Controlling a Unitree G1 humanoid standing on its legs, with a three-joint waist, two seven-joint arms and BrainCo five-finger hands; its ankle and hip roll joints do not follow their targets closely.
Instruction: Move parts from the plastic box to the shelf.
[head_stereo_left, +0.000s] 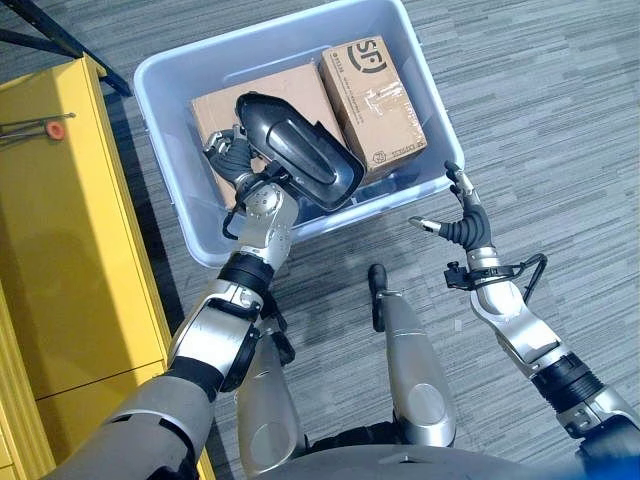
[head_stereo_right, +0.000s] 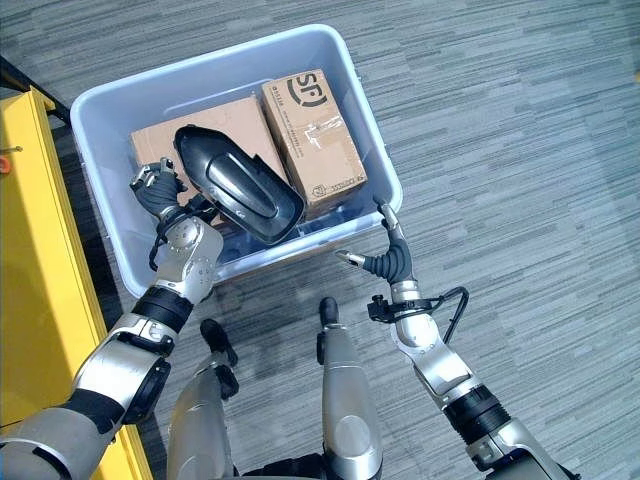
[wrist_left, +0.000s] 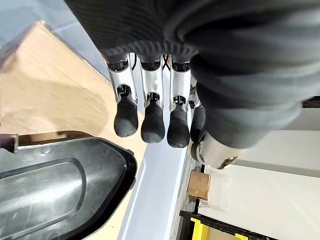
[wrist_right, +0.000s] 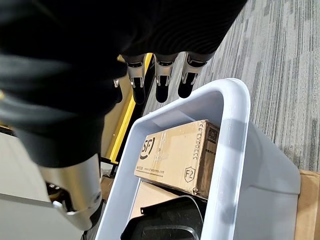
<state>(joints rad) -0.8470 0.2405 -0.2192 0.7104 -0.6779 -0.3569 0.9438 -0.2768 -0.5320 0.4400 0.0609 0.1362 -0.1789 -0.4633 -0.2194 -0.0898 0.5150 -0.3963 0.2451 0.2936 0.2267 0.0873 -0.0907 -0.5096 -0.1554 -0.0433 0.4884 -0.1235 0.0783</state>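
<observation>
A pale blue plastic box (head_stereo_left: 424, 110) stands on the carpet with two cardboard cartons inside, one flat (head_stereo_left: 262, 98) and one smaller (head_stereo_left: 372, 95). A black moulded part (head_stereo_left: 300, 150) lies tilted across the flat carton towards the box's front wall. My left hand (head_stereo_left: 232, 155) is inside the box at the part's left end. Its fingers (wrist_left: 152, 120) hang relaxed a little off the part's rim (wrist_left: 127, 165), holding nothing. My right hand (head_stereo_left: 462, 222) hovers open outside the box's front right corner, with straight fingers (wrist_right: 162, 90) pointing over the rim (wrist_right: 230, 130).
A yellow shelf unit (head_stereo_left: 70, 250) stands along the left, close to the box's left wall. A small red-tipped item (head_stereo_left: 55, 129) lies on its top. Grey carpet (head_stereo_left: 560, 120) spreads to the right of the box and behind it.
</observation>
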